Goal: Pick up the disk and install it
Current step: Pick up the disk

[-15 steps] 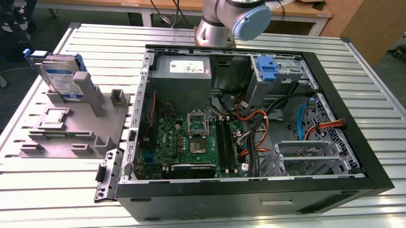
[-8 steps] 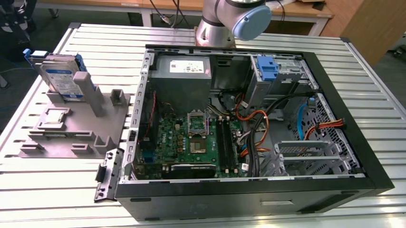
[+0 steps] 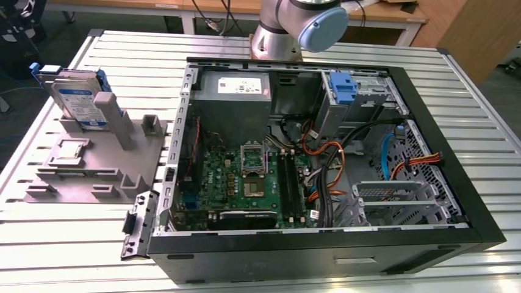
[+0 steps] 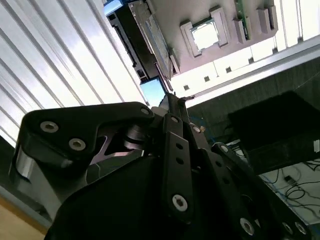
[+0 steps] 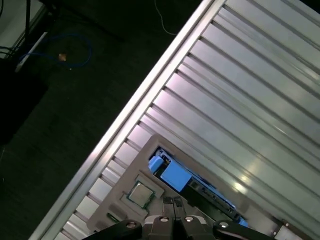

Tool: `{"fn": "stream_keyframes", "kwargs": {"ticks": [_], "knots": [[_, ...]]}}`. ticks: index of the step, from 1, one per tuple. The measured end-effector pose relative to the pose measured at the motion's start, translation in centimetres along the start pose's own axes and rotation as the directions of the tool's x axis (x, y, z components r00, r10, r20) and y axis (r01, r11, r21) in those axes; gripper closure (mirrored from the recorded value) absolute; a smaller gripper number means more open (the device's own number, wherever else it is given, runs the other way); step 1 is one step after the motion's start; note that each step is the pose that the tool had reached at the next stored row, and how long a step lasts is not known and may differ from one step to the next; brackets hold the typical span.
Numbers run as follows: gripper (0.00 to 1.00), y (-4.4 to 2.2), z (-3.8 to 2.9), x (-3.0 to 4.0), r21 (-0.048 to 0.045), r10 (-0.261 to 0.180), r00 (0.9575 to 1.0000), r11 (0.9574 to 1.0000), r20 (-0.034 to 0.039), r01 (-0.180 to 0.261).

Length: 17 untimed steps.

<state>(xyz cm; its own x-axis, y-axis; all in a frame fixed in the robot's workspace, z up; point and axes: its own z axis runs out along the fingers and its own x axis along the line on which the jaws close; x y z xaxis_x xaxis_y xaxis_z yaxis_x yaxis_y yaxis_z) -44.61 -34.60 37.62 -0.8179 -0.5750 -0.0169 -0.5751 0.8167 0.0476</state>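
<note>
One disk (image 3: 77,97) stands up on its edge at the far corner of the grey block (image 3: 89,165), with a blue frame around it. The block sits on the slatted table (image 3: 65,244), by the table's edge at the exterior view's left, just beside the open computer case (image 3: 326,265). In the first wrist view the gripper (image 5: 172,201) hangs above the block and the disk and touches neither. Its two fingers are pressed together and hold nothing. The arm (image 3: 297,24) rises behind the case, at the table's far edge.
</note>
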Motion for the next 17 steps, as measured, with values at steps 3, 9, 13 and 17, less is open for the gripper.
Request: {"fn": "stream_keyframes", "kwargs": {"ticks": [3, 9, 13, 17], "knots": [[0.9, 0.0, 0.0, 0.0, -0.0008, -0.043, 0.9991, 0.9991, -0.002, 0.043], [0.9, 0.0, 0.0, 0.0, -0.0025, -0.126, 0.992, 0.992, -0.0058, 0.126], [0.9, 0.0, 0.0, 0.0, -0.0039, -0.18, 0.9837, 0.9838, -0.0083, 0.179], [0.9, 0.0, 0.0, 0.0, -0.0051, -0.229, 0.9734, 0.9734, -0.0104, 0.229]]}}
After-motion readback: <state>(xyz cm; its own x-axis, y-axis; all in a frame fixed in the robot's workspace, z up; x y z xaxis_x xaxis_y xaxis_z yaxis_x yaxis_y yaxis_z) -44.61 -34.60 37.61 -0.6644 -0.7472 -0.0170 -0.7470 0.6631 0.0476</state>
